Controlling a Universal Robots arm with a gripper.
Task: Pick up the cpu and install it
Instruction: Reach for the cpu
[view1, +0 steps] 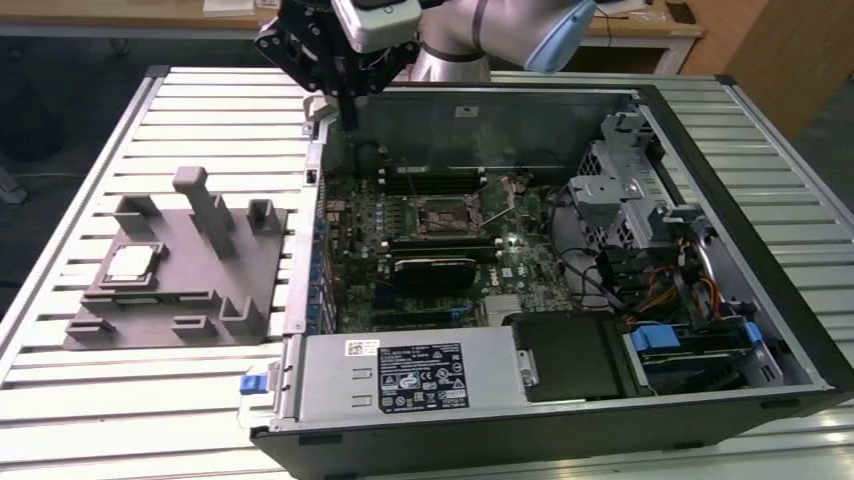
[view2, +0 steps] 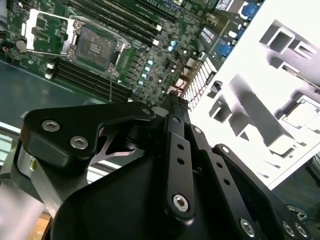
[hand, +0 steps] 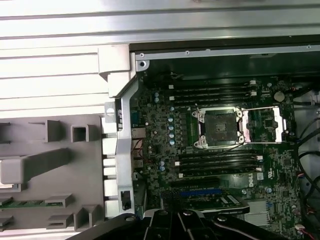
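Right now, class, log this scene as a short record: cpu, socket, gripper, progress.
cpu: lying in the grey fixture, on the exterior view's left, outside the case
socket: open and empty, on the motherboard
gripper: raised over the case's far corner, apart from the cpu; fingers shut, holding nothing
progress: cpu not yet picked up

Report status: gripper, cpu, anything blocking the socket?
Gripper shut, empty, over the open case's edge. Cpu sitting in the grey fixture, untouched. Socket open and bare, nothing over it.
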